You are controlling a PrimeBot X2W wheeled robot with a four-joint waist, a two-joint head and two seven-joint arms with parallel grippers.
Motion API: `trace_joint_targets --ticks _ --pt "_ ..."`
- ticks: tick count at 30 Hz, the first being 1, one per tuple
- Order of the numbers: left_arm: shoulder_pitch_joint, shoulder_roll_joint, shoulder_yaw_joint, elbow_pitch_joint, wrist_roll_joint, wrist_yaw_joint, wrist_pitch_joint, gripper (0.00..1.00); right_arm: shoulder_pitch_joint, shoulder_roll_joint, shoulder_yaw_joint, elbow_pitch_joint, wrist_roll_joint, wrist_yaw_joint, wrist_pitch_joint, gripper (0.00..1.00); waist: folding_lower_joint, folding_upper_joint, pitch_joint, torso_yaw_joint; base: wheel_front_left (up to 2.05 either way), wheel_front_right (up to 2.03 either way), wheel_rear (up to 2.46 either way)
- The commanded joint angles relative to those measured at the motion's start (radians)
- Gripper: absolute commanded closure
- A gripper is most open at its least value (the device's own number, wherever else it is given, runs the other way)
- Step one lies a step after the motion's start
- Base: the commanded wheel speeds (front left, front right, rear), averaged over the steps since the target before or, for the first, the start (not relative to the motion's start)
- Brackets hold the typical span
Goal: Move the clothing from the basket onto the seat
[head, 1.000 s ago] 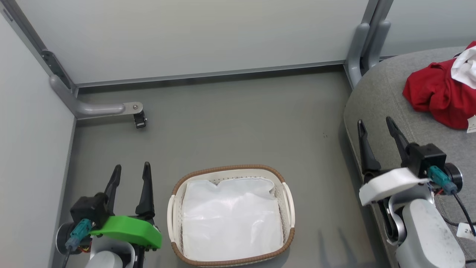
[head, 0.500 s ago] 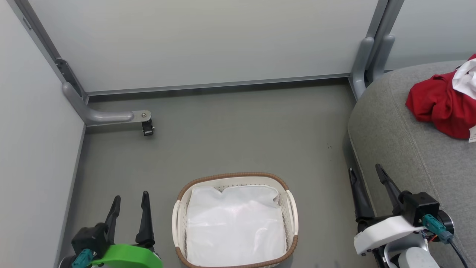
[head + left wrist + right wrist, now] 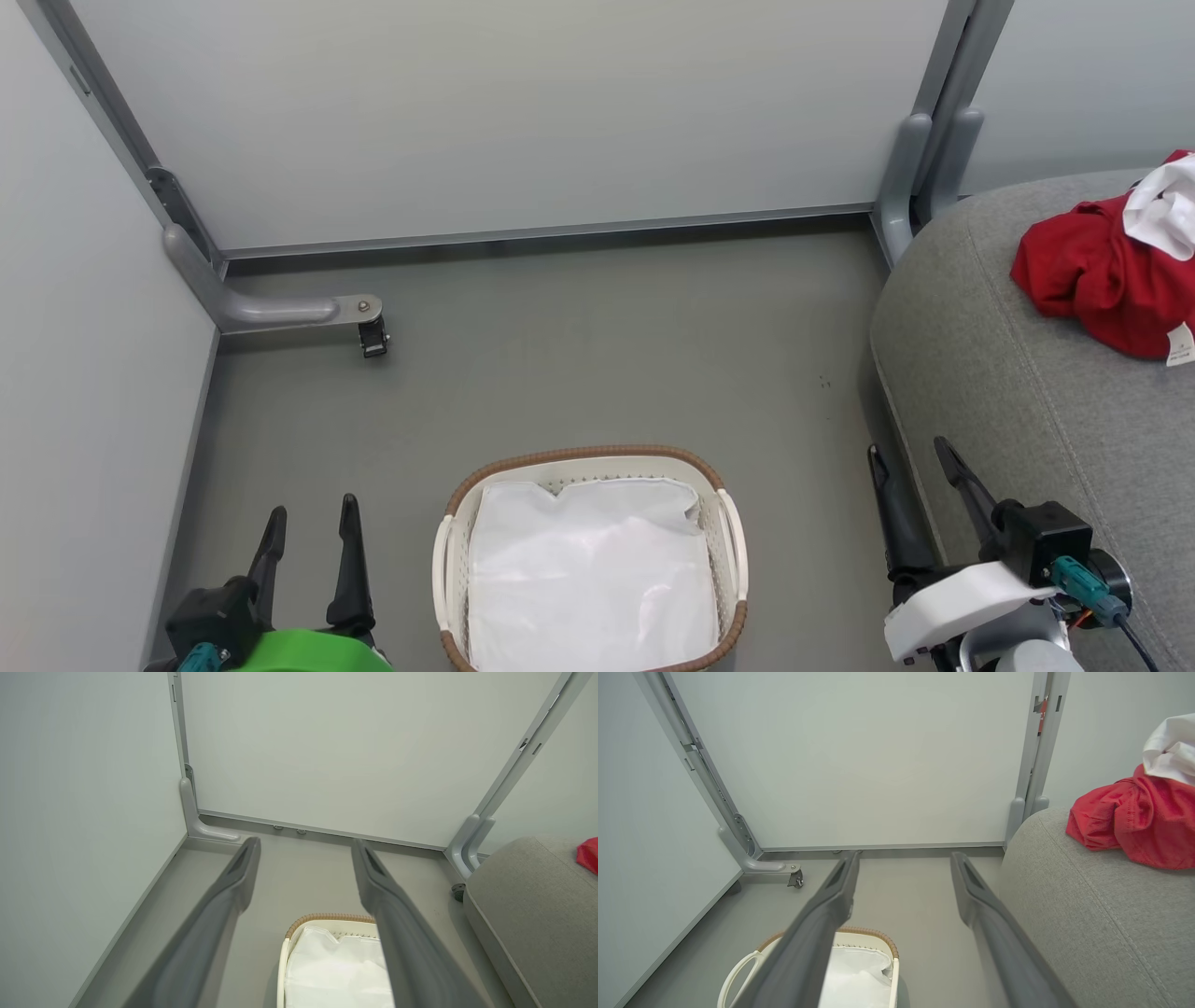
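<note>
The red clothing [image 3: 1106,271] lies bunched on the grey seat [image 3: 1018,373] at the far right, with white fabric on top of it; it shows too in the right wrist view [image 3: 1129,821] on the seat [image 3: 1087,914], and as a red edge [image 3: 589,855] in the left wrist view. The white basket [image 3: 588,459] with a brown rim stands on the floor at the bottom centre, holding a flat white sheet. My left gripper [image 3: 311,525] is open, left of the basket. My right gripper [image 3: 910,453] is open beside the seat's front edge, empty.
Pale partition panels close off the left and far sides. A grey panel foot with a small black caster [image 3: 373,338] juts onto the floor at the left. Another grey panel post [image 3: 920,168] stands at the seat's far corner. Grey floor lies between basket and panels.
The head view has shifted, so basket and grippers sit lower in the picture. Both grippers have drawn back toward the bottom edge, still open. The clothing stays on the seat.
</note>
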State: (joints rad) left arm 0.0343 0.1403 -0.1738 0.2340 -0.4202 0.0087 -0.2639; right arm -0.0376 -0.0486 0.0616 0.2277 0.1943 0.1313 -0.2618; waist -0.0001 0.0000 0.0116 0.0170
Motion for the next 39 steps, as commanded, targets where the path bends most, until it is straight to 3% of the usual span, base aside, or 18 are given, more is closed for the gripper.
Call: trace_joint_targets --ticks 1,26,27,31,39 --pt "0.018 -0.004 0.005 0.006 0.010 -0.004 -0.001 0.00 0.009 -0.004 -0.001 0.005 0.006 -0.001 -0.005 0.00 0.0001 0.0000 -0.001 -0.001 0.00 0.00 0.00" --pt "-0.005 -0.029 0.029 0.069 0.029 -0.038 -0.001 0.00 0.005 -0.004 -0.001 0.025 0.014 -0.001 -0.005 0.00 0.0001 0.0000 -0.009 0.001 0.00 0.00 0.00" --pt "0.004 -0.030 0.026 0.068 0.035 -0.035 0.000 1.00 0.003 0.000 0.001 0.022 0.009 0.000 0.000 1.00 0.0001 0.0000 -0.009 0.001 0.00 0.00 0.00" --pt "0.005 -0.034 0.023 0.096 0.024 -0.036 0.005 1.00 0.014 0.005 0.004 0.046 0.022 0.000 0.004 1.00 0.0001 0.0000 -0.009 0.001 0.00 0.00 0.00" --pt "-0.013 -0.040 0.054 0.087 -0.109 -0.048 0.047 1.00 0.004 -0.001 -0.010 0.041 0.181 0.000 0.040 1.00 0.0001 0.0000 -0.009 0.000 0.00 0.00 0.00"
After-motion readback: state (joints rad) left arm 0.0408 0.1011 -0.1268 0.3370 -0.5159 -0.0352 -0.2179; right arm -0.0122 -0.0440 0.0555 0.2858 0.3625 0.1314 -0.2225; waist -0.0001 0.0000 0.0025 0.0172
